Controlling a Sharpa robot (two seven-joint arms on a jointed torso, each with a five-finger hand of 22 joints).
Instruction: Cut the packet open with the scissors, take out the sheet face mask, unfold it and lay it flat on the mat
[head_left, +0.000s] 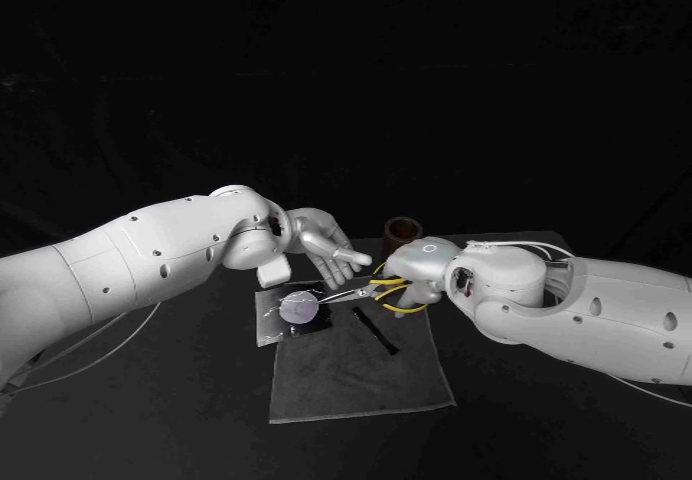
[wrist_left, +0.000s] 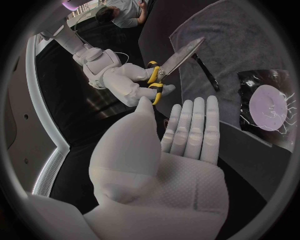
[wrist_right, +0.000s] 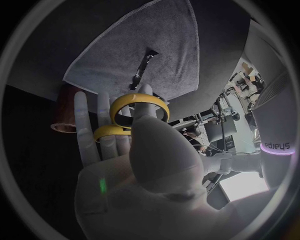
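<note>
- Packet (head_left: 296, 311) lies flat on the far left corner of the mat (head_left: 361, 380), overhanging its left edge.
- Scissors (head_left: 361, 292) sit in the right hand (head_left: 418, 265), fingers through the yellow loops, blades pointing left at the packet's near edge.
- Left hand (head_left: 325, 245) hovers well above and behind the packet, flat and empty; it is the nearer hand, probably to lift the packet.
</note>
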